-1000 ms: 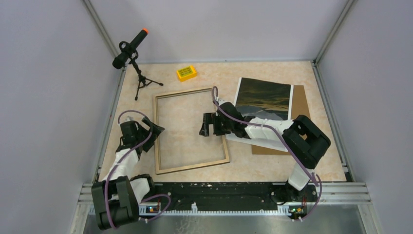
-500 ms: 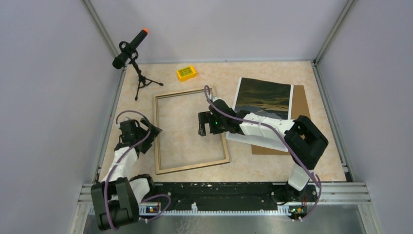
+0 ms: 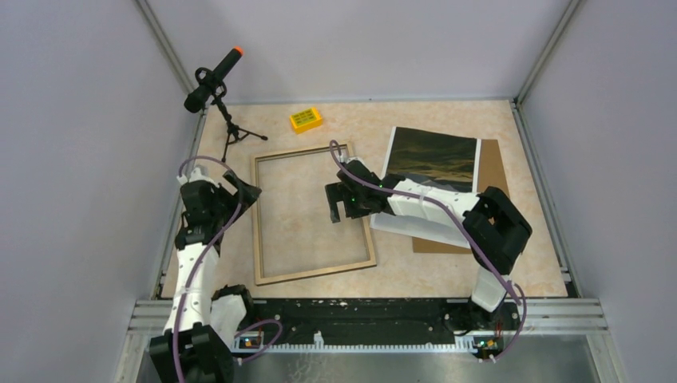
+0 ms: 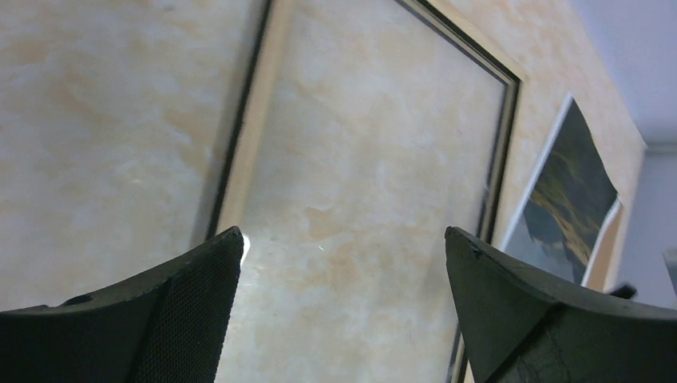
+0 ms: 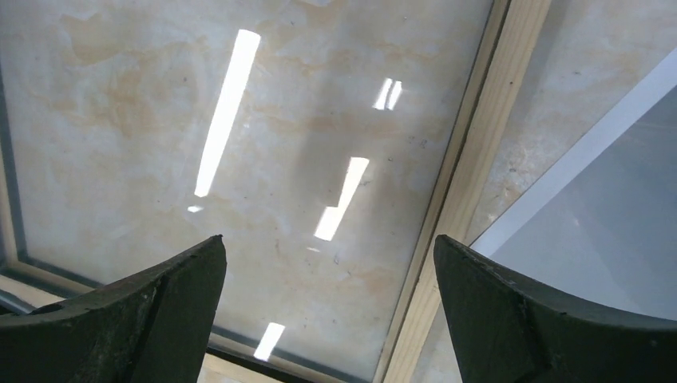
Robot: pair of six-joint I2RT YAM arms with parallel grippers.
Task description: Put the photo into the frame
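- The frame [image 3: 258, 227] lies flat on the table [image 3: 399, 124], left of centre, with its light wood face up.
- The frame is turned slightly, so its long rails run roughly from 12 to 6 o'clock.
- In the right wrist view, a glossy pane [image 5: 239, 120] inside the frame [image 5: 471, 175] reflects strips of light.
- The photo [image 3: 431, 158] lies picture side up at 3 o'clock from the frame, outside it.
- The photo rests on a brown sheet [image 3: 495, 171], which shows past its right and near edges.
- The right arm [image 3: 431, 211] crosses the near left part of the photo and hides it.
- The left claw [image 3: 239, 191] sits at the frame's 9 o'clock side, just beside the far part of the left rail.
- The left claw [image 4: 343, 235] is spread wide and grips nothing. The left rail [image 4: 247, 144] and the photo [image 4: 571, 191] show beyond its fingers [image 4: 192, 311].
- The right claw [image 3: 339, 203] hangs over the frame's opening, near the right rail at 3 o'clock.
- The right claw [image 5: 327, 239] is also spread wide and grips nothing. The pane and part of the frame show between its fingers [image 5: 519, 319].
- A yellow box [image 3: 306, 119] lies at 12 o'clock from the frame, apart from it.
- A telescope [image 3: 211, 80] stands on a tripod at the table's 10 o'clock corner.
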